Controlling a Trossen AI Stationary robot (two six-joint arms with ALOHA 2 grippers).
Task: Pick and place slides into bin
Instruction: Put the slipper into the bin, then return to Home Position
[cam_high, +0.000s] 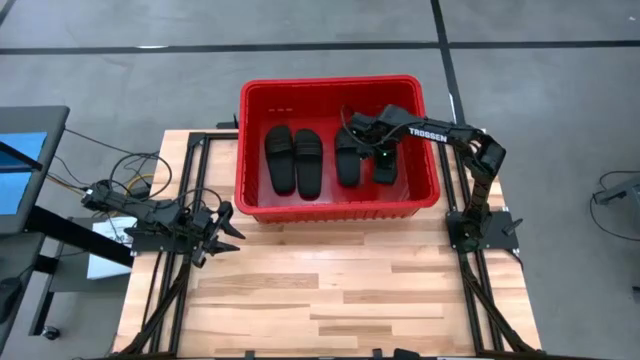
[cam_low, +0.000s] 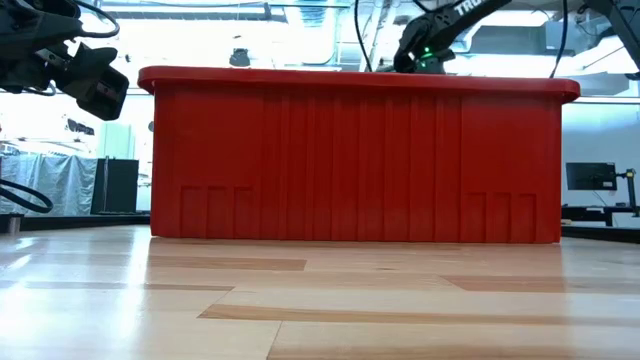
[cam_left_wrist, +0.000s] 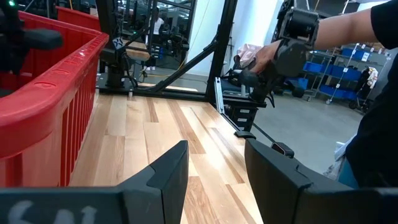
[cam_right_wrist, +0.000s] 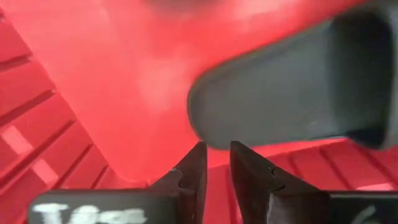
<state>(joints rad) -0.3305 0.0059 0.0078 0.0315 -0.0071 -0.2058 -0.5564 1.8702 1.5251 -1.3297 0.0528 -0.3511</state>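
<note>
The right pincer (cam_high: 377, 152) hangs inside the red bin (cam_high: 255, 140), its fingers (cam_right_wrist: 194, 171) slightly apart and gripping nothing, just over the rightmost slide (cam_high: 385, 163). Its arm, lettered TROSSEN, reaches in over the bin's right rim. Four black slides (cam_high: 294, 158) lie on the bin floor. The left pincer (cam_high: 222, 233) waits spread apart above the table (cam_high: 350, 290), left of the bin.
</note>
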